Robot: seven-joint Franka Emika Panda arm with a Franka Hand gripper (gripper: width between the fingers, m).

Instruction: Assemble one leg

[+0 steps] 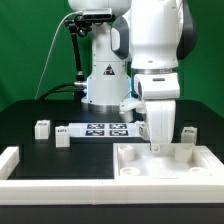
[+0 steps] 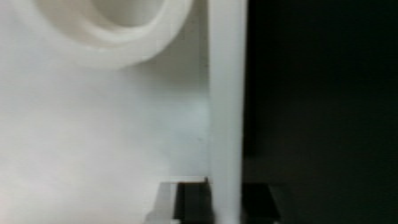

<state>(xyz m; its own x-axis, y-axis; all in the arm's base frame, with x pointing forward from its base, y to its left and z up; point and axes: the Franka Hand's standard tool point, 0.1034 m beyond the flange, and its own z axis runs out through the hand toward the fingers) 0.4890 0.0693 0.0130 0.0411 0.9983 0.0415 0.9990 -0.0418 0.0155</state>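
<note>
At the far rim of the white tray piece (image 1: 203, 166), the gripper (image 1: 157, 146) points straight down. The wrist view places 1 dark fingertip (image 2: 191, 206) on each side of that upright rim (image 2: 226, 100), with a round socket (image 2: 111, 28) in the tray floor close by. The fingers bracket the rim narrowly, and they pinch it, so treat the gripper as closed on the rim. Judge the task to be at its opening stage: as far as both views show, no leg sits in a socket and none is in the gripper. The leg (image 1: 188, 132) nearest the gripper rests on the black table (image 1: 30, 150) just beyond the tray's far rim, toward the exterior view's right, apart from the fingers. Its tagged face is turned toward the exterior camera. It appears about as tall as it is wide from here, so you cannot read its long axis reliably. A similar block (image 1: 40, 127) and another block (image 1: 62, 134) sit toward the exterior view's left, near the marker board (image 1: 100, 128). Picking up, inserting and securing 1 leg are all left to do.
</note>
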